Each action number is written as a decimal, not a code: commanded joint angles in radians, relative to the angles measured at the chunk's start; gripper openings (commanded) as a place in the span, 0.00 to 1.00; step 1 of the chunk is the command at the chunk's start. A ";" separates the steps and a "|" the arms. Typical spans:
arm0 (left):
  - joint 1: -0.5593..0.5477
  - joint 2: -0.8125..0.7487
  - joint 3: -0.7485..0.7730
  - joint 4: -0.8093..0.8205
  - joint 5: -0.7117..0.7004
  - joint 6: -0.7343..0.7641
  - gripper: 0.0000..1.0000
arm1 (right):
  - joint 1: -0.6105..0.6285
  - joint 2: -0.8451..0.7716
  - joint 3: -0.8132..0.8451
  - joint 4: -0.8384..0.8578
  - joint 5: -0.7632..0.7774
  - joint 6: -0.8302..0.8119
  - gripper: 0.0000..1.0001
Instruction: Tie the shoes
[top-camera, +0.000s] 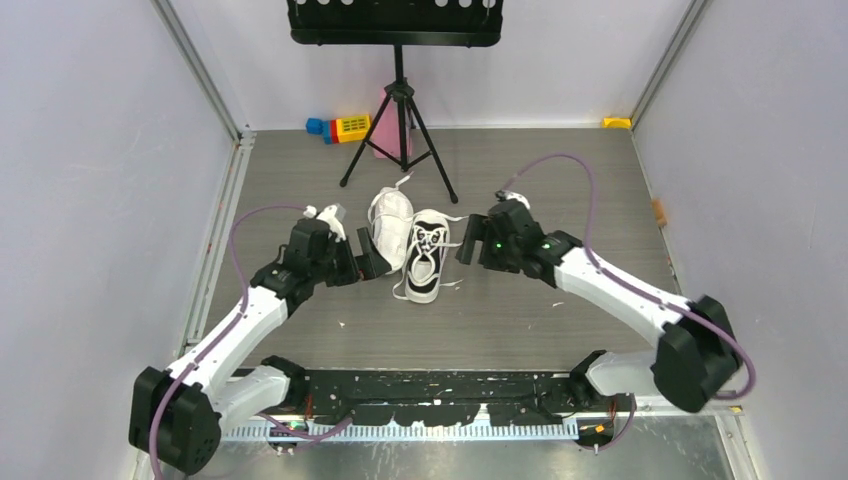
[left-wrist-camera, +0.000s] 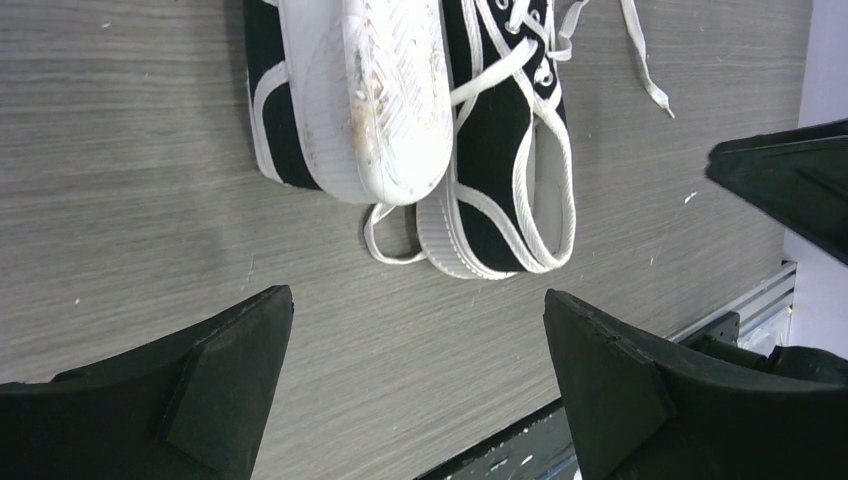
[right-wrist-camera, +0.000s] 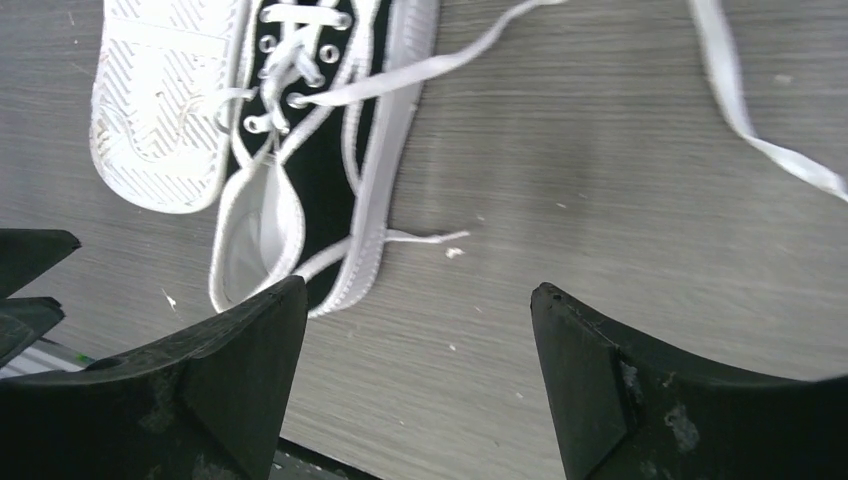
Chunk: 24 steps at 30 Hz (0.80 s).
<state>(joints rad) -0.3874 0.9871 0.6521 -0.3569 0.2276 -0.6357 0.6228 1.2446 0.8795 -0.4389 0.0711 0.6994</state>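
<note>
Table: grey wood-grain table (top-camera: 500, 320), walled on three sides, with both arms bolted at its near edge.
Shoes: the pair lay at the middle of the table, between the two arms, toes pointing far and heels near.
Overturned shoe (top-camera: 388, 222) (left-wrist-camera: 375, 90): the left one of the pair, rolled over so that its white ribbed sole faced up, with a strip of black upper showing along its left side.
Upright shoe (top-camera: 425, 262) (right-wrist-camera: 325, 160): just right of the other and touching it, sole down, its open collar toward the near side.
Laces (right-wrist-camera: 430, 68): white and flat, untied; they crossed loosely over the eyelets of the upright shoe, loose ends trailed across the table on its right, and one loop lay by its heel.
Left arm (top-camera: 240, 320): reached in from the near left, its wrist low beside the heel of the overturned shoe.
Left jaws: spread wide and holding nothing; in the left wrist view both heels lay just beyond the fingertips, untouched.
Right arm (top-camera: 620, 285): reached in from the near right, its wrist close to the right of the upright shoe.
Right jaws: spread wide and holding nothing, above bare table just right of the upright shoe's heel.
Far side: a black tripod stand (top-camera: 400, 95) stood behind the shoes, with coloured toy blocks (top-camera: 340, 127) at the wall to its left.
</note>
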 joint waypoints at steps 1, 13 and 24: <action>0.002 0.039 0.016 0.129 0.003 -0.015 1.00 | 0.072 0.122 0.110 0.153 0.060 0.039 0.86; 0.004 0.187 0.081 0.157 -0.054 0.013 1.00 | 0.161 0.414 0.217 0.205 0.102 0.048 0.74; 0.004 0.333 0.163 0.146 -0.055 0.031 1.00 | 0.161 0.369 0.251 0.161 0.211 0.014 0.05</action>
<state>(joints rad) -0.3874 1.2827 0.7578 -0.2501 0.1822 -0.6296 0.7826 1.7386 1.0805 -0.2798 0.1814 0.7395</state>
